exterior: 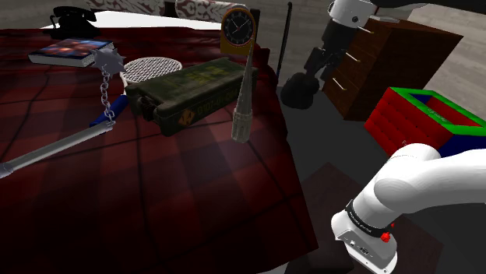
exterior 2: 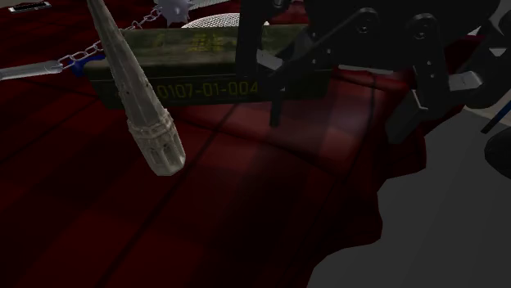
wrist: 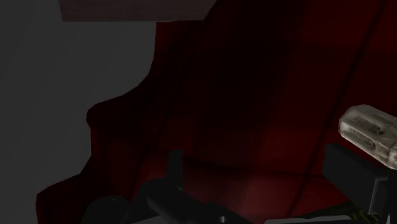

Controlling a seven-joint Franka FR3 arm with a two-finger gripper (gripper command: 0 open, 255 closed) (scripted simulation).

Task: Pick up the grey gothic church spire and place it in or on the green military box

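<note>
At the green box [exterior: 191, 89], arm-side end: grey spire [exterior: 243, 101], standing tip-up on the red checked cover [exterior: 195, 187], close against the box; contact uncertain. Gripper [exterior: 299, 92]: off the same end, past the spire and apart from it, fingers spread wide, nothing held. Risk: tall, narrow, tapering piece; a finger's nudge on approach could topple it, or a high grasp could slip. Arm: elbow arched, forearm sloping down, hand pointing downward.
</note>
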